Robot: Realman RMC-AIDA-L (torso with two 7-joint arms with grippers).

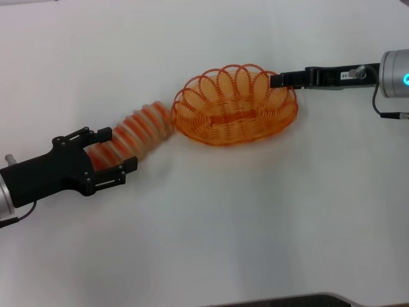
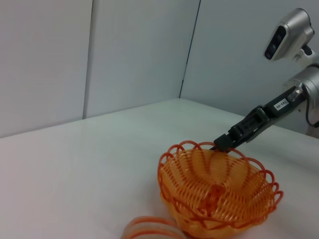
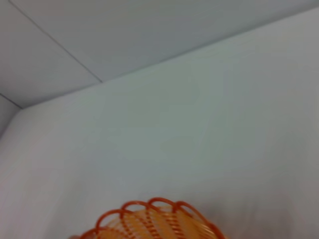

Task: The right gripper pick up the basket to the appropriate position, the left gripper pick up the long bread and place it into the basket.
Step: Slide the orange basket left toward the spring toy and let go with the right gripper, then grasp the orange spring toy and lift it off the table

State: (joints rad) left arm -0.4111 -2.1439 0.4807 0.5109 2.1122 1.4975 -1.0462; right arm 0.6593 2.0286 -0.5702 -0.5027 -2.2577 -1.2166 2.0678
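Observation:
The orange wire basket (image 1: 236,105) sits mid-table. My right gripper (image 1: 278,80) reaches in from the right and is opening at the basket's far right rim; it also shows in the left wrist view (image 2: 223,143). The long bread (image 1: 137,131), tan with orange stripes, lies slanted on the table with its far end against the basket's left side. My left gripper (image 1: 120,149) is open, with its jaws on either side of the bread's near end. The basket (image 2: 217,194) and the bread's end (image 2: 149,229) show in the left wrist view. The basket rim (image 3: 149,221) shows in the right wrist view.
The white table (image 1: 255,217) spreads around both things. Grey walls (image 2: 124,50) stand behind the table's far edges. A dark edge (image 1: 307,300) runs along the near side of the table.

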